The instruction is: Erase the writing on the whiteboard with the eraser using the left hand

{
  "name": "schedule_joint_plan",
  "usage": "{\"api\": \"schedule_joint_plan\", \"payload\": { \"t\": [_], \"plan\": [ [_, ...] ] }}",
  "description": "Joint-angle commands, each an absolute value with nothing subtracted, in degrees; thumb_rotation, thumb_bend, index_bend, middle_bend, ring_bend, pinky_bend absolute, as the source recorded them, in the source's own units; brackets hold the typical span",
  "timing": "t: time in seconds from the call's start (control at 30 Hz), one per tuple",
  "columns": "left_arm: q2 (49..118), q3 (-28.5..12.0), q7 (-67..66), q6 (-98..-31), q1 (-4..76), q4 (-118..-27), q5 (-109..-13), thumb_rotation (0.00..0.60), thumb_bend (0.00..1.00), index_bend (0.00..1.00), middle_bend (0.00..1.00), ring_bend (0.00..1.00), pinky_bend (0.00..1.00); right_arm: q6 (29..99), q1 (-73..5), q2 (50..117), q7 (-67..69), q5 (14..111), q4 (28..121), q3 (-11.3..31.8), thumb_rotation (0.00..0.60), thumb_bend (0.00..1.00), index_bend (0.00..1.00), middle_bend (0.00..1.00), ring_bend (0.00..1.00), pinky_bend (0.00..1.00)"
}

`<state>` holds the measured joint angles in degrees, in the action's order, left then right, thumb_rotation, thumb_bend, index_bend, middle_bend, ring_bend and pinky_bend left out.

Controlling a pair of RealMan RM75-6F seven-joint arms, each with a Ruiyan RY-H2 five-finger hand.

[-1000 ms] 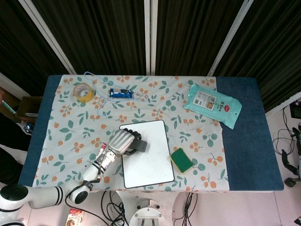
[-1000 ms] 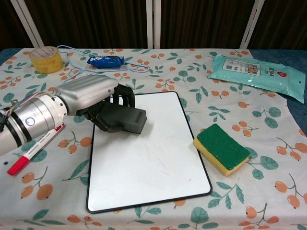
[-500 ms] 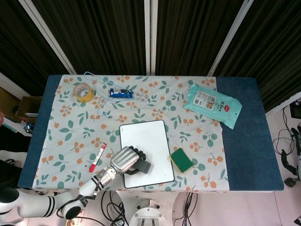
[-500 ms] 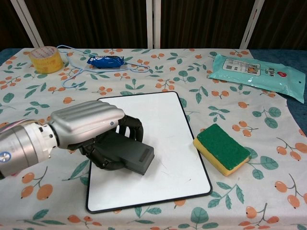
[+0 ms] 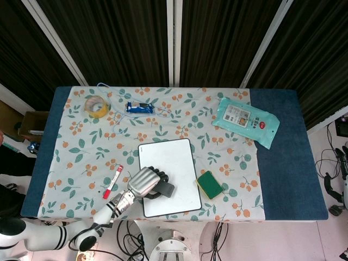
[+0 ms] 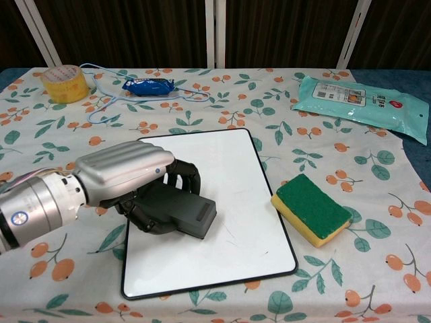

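Left hand fingers grip eraser flat on whiteboard, lower-left part.

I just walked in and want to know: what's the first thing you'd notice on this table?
The big silver left hand stands out first, holding a dark eraser on the whiteboard near the table's front edge. Next to the board's right side lies a green and yellow sponge. Far back on the right sits a teal pack of wipes, and far back on the left a roll of yellow tape.
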<state>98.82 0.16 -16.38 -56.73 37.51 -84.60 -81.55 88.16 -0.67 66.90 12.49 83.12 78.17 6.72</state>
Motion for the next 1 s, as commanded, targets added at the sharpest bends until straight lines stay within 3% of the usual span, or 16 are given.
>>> {"api": "schedule_joint_plan", "payload": {
  "t": [0.03, 1.0],
  "plan": [
    [99.76, -0.81, -15.49, -56.65, 37.81, -82.98, -81.37, 0.6, 0.43, 0.74, 0.69, 0.59, 0.6, 88.06, -0.69, 66.96, 12.43, 83.1, 78.13, 6.67, 0.6, 0.37, 0.0, 0.0, 0.0, 0.0],
    [105.93, -9.98, -5.73, -56.43, 42.86, -63.3, -79.37, 0.6, 0.43, 0.76, 0.72, 0.61, 0.63, 87.66, -0.66, 67.16, 10.79, 83.19, 78.81, 6.13, 0.6, 0.37, 0.0, 0.0, 0.0, 0.0]
  ]
}}
